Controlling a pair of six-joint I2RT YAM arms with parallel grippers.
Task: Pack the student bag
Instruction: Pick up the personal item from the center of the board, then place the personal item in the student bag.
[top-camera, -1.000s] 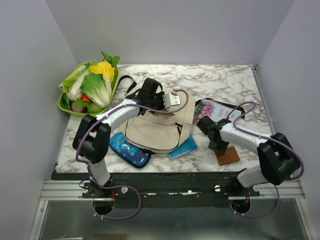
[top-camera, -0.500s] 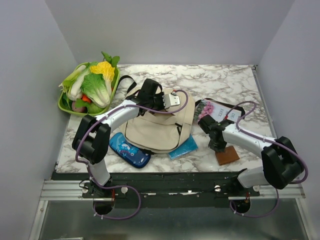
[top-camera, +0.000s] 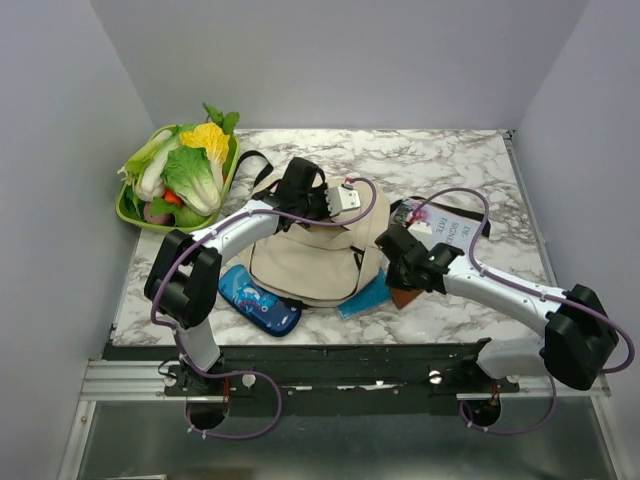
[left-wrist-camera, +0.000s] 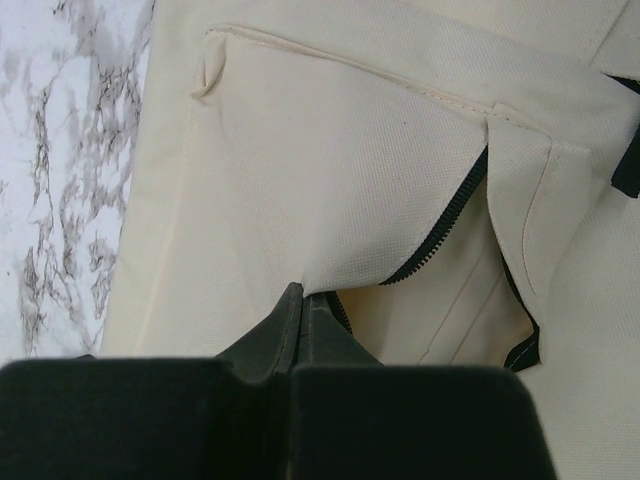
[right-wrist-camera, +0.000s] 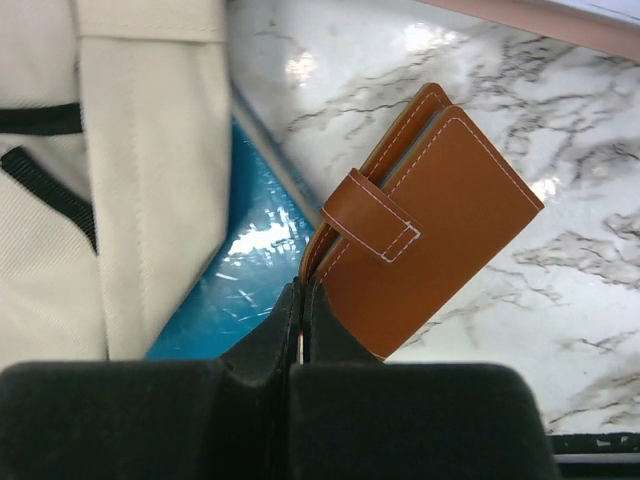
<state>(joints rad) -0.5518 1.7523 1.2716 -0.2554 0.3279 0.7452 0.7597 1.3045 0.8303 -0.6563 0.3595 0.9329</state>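
The student bag (top-camera: 310, 260), beige cloth with black zipper trim, lies at the table's middle. My left gripper (top-camera: 303, 205) is over its upper part, shut on the edge of the bag's opening (left-wrist-camera: 300, 292); the cloth is pulled up and the zipper (left-wrist-camera: 450, 215) gapes, showing the inside of the bag (left-wrist-camera: 440, 310). My right gripper (top-camera: 400, 283) hangs just right of the bag, shut on one corner of a brown leather wallet (right-wrist-camera: 430, 220) with a strap. The wallet (top-camera: 404, 297) is off the table, above a blue packet (right-wrist-camera: 235, 260) and next to the bag's side (right-wrist-camera: 150, 150).
A green tray (top-camera: 125, 215) of toy vegetables stands at the back left. A dark-blue pencil case (top-camera: 258, 298) lies at the bag's front left, and the blue packet (top-camera: 368, 296) at its front right. A book (top-camera: 448, 226) lies right of the bag.
My right gripper shut on the brown wallet, lifted it off the table and carried it left to the bag's side. The left arm has kept still with its hold.
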